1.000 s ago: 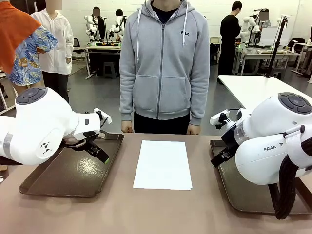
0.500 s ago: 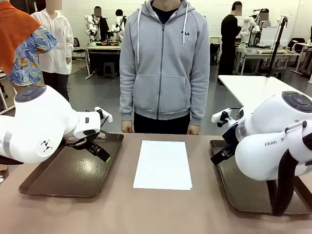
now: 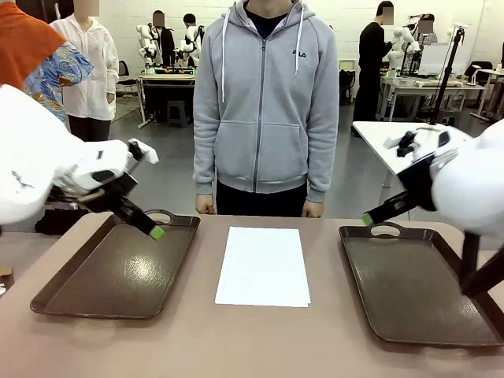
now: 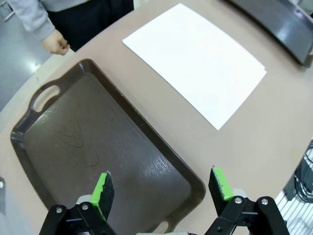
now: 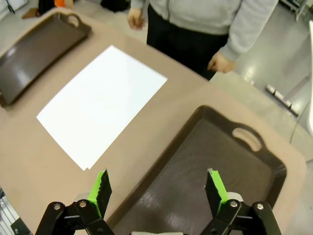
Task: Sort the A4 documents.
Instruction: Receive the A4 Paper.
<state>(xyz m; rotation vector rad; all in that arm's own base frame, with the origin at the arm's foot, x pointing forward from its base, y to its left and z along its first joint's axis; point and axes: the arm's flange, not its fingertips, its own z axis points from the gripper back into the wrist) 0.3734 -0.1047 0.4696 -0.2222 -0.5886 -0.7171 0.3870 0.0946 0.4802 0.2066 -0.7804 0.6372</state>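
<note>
Sheets first: you see the A4 documents point(image 3: 263, 265) stacked flat, with a left tray point(image 3: 118, 272) and a right tray point(image 3: 409, 287) flanking them. Left of the stack, your left gripper point(image 4: 162, 186) hangs above its tray with fingers spread wide. Right of the stack, the right gripper point(image 5: 157, 188) gapes likewise.
</note>
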